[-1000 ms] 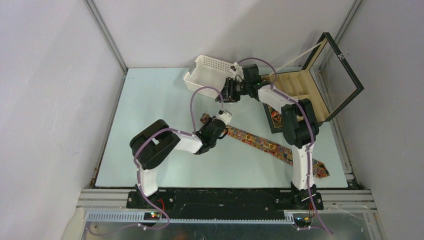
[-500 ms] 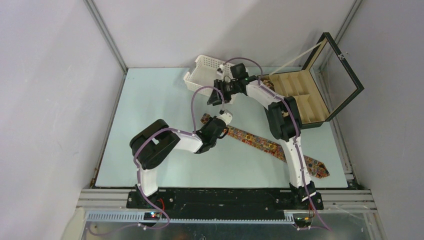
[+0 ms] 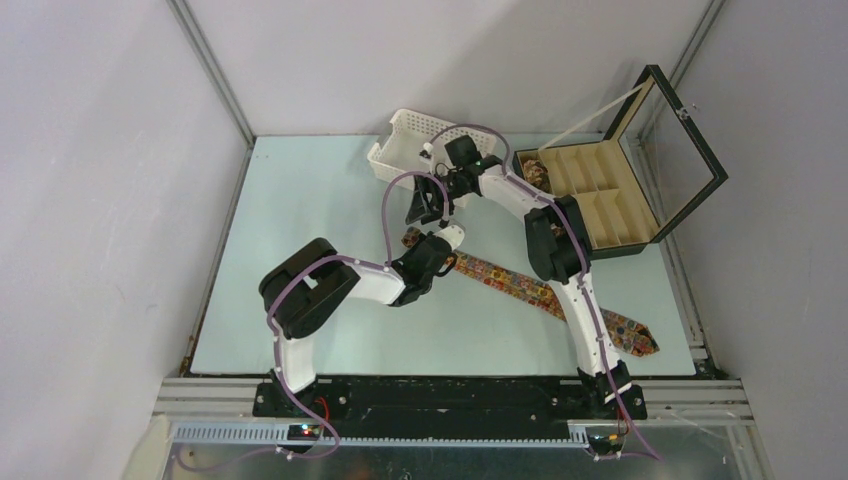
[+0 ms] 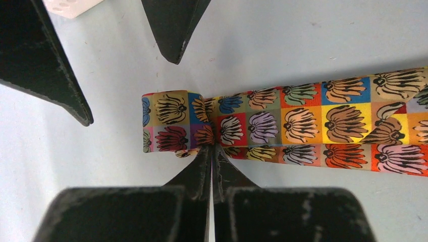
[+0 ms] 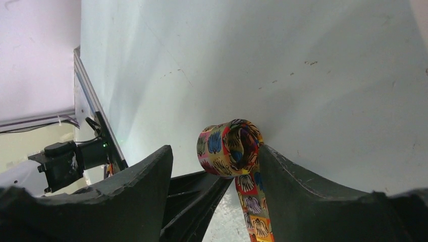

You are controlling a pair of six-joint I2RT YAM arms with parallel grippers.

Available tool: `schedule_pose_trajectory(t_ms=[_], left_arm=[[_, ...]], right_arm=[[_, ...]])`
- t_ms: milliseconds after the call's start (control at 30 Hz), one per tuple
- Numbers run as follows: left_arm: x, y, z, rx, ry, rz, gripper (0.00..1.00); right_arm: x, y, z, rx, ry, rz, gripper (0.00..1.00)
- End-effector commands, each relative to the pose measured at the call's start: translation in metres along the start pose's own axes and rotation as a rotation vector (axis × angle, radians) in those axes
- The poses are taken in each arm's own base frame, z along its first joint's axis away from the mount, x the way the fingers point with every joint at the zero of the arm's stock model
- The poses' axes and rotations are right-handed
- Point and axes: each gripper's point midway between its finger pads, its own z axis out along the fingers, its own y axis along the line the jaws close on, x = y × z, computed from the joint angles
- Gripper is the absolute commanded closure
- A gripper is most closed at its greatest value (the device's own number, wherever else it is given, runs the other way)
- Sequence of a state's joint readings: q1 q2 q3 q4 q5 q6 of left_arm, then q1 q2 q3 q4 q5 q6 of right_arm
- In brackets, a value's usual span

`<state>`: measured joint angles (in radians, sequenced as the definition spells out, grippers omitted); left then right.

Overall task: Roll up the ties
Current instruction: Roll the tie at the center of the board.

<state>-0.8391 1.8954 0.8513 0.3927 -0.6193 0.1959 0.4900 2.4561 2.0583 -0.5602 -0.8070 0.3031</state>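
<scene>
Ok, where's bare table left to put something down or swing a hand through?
Widest bare patch: far-left table, bordered by its left edge, the basket and the left arm. Another: the strip between the tie and the near edge. Crowded: the middle, where the left gripper and right gripper meet at the tie's end, and around the box.

top: overhead, far | wrists: close-up | all share: tie end

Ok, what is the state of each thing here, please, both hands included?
tie, flat on the table, narrow end curled into a first loop.
left hand, shut on the tie beside the loop.
right hand, open, astride the loop.
black box, lid open.
second tie, seemingly coiled, inside the box.
</scene>
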Motion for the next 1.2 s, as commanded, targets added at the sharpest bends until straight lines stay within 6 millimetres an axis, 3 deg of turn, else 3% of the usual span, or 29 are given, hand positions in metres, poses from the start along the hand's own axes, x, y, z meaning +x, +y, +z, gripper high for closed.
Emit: schedule_pose_trajectory(t_ms=[0, 267, 533, 833, 1167], left_arm=[[-0.025, 0.009, -0.002, -0.003, -0.05, -0.028, 1.0], [-0.025, 0.009, -0.003, -0.001, -0.051, -0.033, 1.0], [-0.024, 0.009, -0.003, 0.0, -0.052, -0.034, 1.0], [-0.024, 0.01, -0.002, 0.002, -0.052, -0.038, 1.0], [-0.024, 0.01, -0.002, -0.005, -0.05, -0.044, 1.0]], right_arm=[[0.001, -0.005, 0.008, -0.012, 0.017, 0.002, 0.33], [0.016, 0.001, 0.016, -0.021, 0.066, -0.03, 0.33], [0.017, 0.01, 0.011, 0.009, 0.059, -0.071, 0.36], [0.024, 0.009, 0.012, 0.001, 0.078, -0.059, 0.56], [0.017, 0.012, 0.01, -0.017, 0.053, -0.06, 0.66]])
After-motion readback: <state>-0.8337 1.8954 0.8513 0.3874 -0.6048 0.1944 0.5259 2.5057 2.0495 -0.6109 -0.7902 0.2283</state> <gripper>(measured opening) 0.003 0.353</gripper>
